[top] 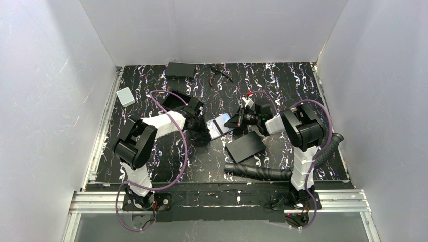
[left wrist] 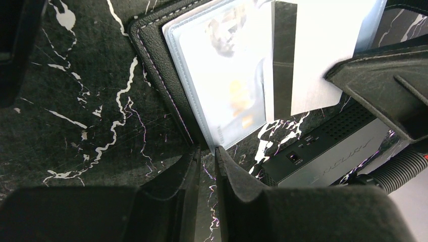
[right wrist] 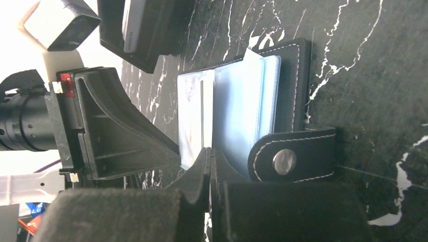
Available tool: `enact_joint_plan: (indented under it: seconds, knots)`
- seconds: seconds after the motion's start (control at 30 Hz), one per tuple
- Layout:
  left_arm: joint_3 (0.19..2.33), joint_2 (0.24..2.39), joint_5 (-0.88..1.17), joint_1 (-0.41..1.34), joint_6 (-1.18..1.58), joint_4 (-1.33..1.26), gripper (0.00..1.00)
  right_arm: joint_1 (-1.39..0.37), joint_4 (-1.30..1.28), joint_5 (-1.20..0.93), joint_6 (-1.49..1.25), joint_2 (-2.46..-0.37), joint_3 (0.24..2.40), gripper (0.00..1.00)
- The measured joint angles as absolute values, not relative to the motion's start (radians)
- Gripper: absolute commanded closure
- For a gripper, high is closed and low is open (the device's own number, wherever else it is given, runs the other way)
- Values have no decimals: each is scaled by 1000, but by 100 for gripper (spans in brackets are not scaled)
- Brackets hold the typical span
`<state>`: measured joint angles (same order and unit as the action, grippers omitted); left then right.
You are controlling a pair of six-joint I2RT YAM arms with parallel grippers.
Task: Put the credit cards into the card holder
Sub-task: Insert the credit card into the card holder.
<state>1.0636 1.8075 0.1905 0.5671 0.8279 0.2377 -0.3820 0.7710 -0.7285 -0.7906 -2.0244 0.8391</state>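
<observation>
right gripper [right wrist: 208, 154] clamped on the edge of a pale credit card [left wrist: 315, 55], just beside the clear sleeves [left wrist: 222, 75] of the open card holder [left wrist: 156, 65]; left gripper [left wrist: 205, 151] nips the card holder's corner. the card looks thin, stiff, glossy, likely slippery: best pinched by one edge

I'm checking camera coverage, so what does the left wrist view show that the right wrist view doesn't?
Only left wrist: the credit card face on, and the ribbed hose. Only right wrist: the holder's snap strap and the left gripper's wrist camera. Both: the open card holder on the marbled mat.
</observation>
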Motion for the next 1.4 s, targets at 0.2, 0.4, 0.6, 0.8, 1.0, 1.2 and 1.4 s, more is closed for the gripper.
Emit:
enact_joint_plan:
  seconds: [0.2, 0.4, 0.6, 0.8, 1.0, 1.2, 1.4]
  knots:
    - [1072, 1812, 191, 567, 821, 247, 84, -382, 682, -730, -697, -2015, 876, 99]
    - [1076, 1816, 191, 567, 817, 252, 84, -383, 650, -731, -662, -2010, 889, 99]
    - [1076, 1816, 192, 567, 814, 252, 85, -383, 635, -719, -652, -2009, 894, 99]
    - [1076, 1816, 192, 567, 813, 252, 85, -387, 627, -697, -649, -1993, 894, 99]
    - [1076, 1816, 192, 567, 811, 252, 85, -384, 625, -661, -635, -1976, 894, 99]
    - [1077, 1816, 192, 567, 811, 252, 85, -384, 625, -664, -633, -1976, 894, 99]
    - [1083, 1820, 192, 567, 809, 261, 85, -384, 659, -671, -675, -1977, 875, 99]
